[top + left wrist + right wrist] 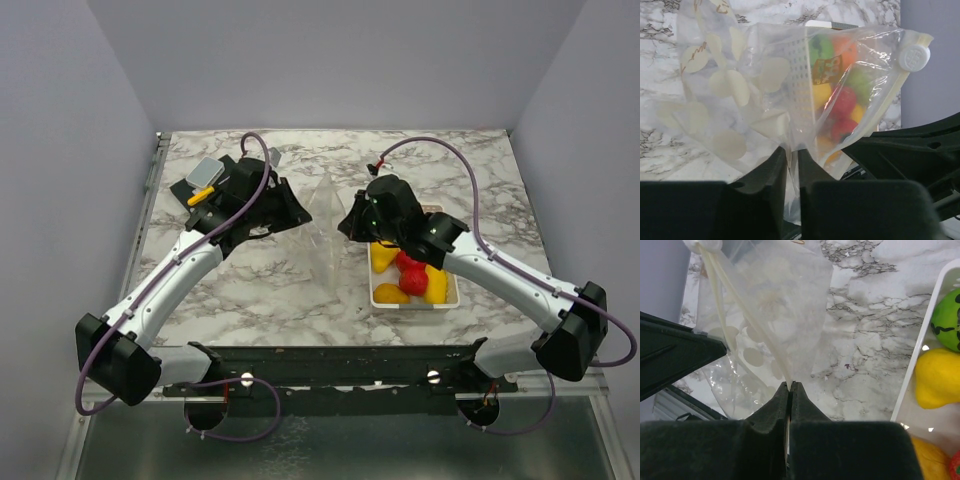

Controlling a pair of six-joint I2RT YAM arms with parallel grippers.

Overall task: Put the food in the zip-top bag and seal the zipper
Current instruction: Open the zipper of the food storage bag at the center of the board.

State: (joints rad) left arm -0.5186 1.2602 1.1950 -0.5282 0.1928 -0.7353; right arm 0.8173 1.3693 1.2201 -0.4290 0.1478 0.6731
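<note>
- Food: all in white tray, right half of surface; none bagged.
- Zip-top bag: empty, held up mid-surface; filling and sealing left.
- Left tool: letting go of bag film; right tool: clamped on it.

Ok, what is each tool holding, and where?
Only the right tool holds the clear floppy plastic zip-top bag: left tool is just letting go of its thin film, right tool pinches the whitish zip strip at its mouth.
</note>
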